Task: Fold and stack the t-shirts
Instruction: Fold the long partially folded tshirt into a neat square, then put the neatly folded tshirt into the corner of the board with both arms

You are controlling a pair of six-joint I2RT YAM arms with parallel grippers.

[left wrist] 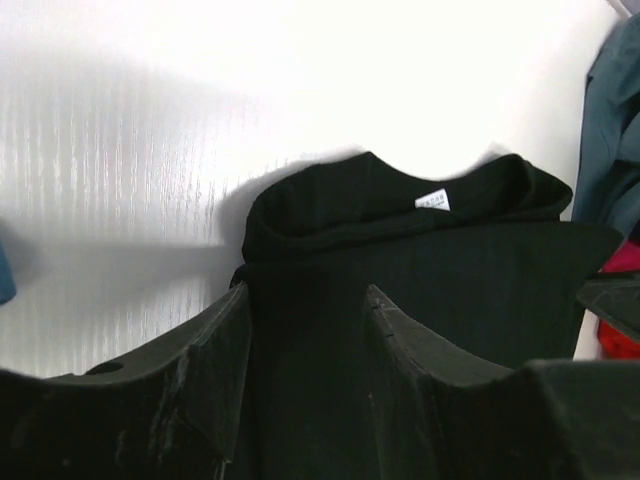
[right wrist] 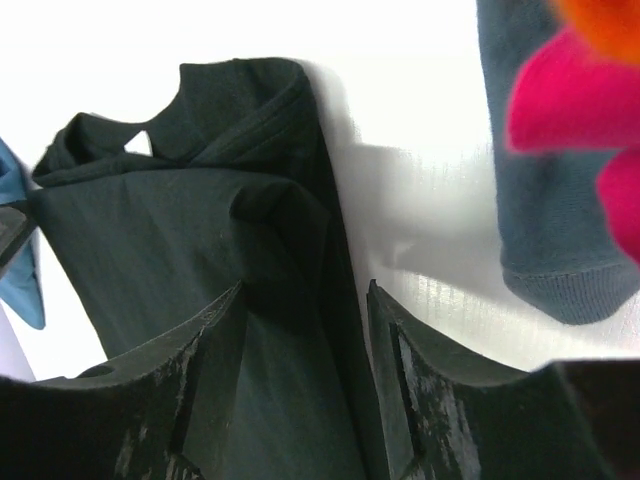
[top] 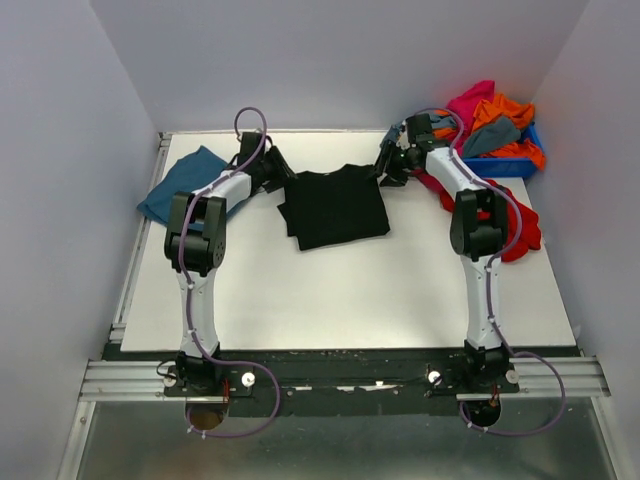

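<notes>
I see a white surface (top: 350,290), mostly bare at the near half. Small blue plastic bin (top: 507,166) sits at its far right corner, near the right wall. Pale grey walls (top: 340,60) enclose three sides. Metal rail (top: 340,378) runs along the near edge.

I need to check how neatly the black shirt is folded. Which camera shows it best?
The top view: the whole black shirt is in frame, folded on the table. The left wrist view shows only its collar end and neck label. The right wrist view shows one edge and the collar.
</notes>
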